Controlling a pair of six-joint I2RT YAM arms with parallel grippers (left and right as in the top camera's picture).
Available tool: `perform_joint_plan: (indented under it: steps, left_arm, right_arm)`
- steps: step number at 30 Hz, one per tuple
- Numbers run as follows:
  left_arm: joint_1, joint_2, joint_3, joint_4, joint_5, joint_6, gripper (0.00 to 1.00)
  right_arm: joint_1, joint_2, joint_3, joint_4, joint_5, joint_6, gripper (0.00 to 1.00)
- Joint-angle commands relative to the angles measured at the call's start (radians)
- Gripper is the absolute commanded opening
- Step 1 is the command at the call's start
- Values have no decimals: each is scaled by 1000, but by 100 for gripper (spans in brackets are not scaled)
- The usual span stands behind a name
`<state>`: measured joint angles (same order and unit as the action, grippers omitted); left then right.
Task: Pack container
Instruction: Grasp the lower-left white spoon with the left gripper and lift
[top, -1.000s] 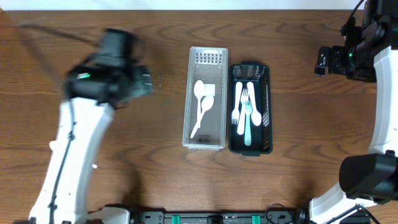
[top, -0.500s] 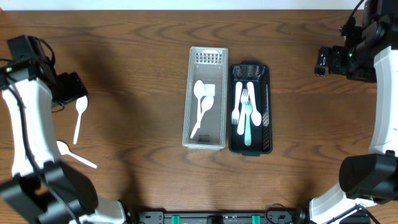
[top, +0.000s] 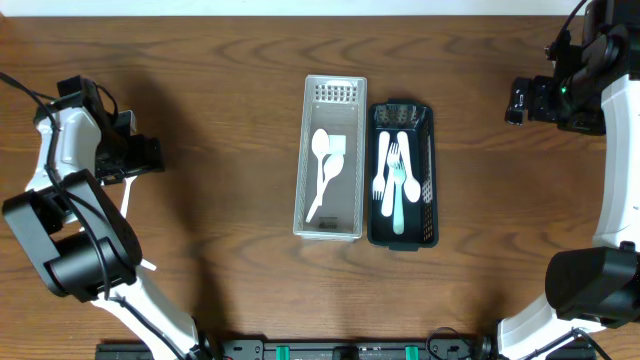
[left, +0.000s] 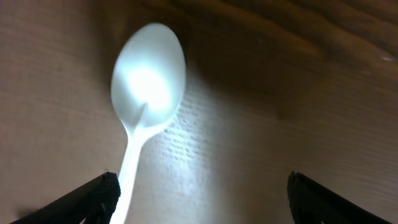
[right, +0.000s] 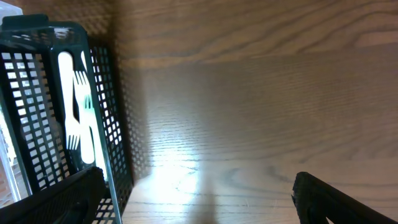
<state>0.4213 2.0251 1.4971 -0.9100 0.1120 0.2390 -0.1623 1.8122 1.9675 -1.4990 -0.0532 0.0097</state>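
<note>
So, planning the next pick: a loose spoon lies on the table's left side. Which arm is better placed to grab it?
Left. The left gripper hangs open directly over the spoon, while the right gripper sits at the far side, beyond the black basket.

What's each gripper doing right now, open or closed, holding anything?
Left gripper: open, holding nothing, above a white spoon.
Right gripper: open, empty.

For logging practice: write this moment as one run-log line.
left pincer: open over white spoon | right pincer: open | clear bin: spoons | black basket: forks
</note>
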Motion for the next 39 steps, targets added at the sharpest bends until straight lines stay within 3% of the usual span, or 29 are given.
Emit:
perform_joint_plan:
  steps: [1, 22, 26, 29, 39]
  left_arm:
    - [32, 22, -4, 21, 16, 54, 89]
    - [61, 147, -4, 64, 15, 55, 86]
    - [61, 147, -4, 59, 15, 55, 71]
    - [61, 147, -4, 55, 15, 55, 53]
    - [61, 147, -4, 50, 15, 52, 19]
  right_arm:
    - [-3, 8, -2, -1, -6, -18, 99]
    - [-3, 8, -2, -6, -6, -18, 99]
    - [-3, 8, -2, -6, -7, -18, 99]
    - [-3, 8, -2, -10, -6, -18, 99]
    - [-3, 8, -2, -15, -6, -18, 99]
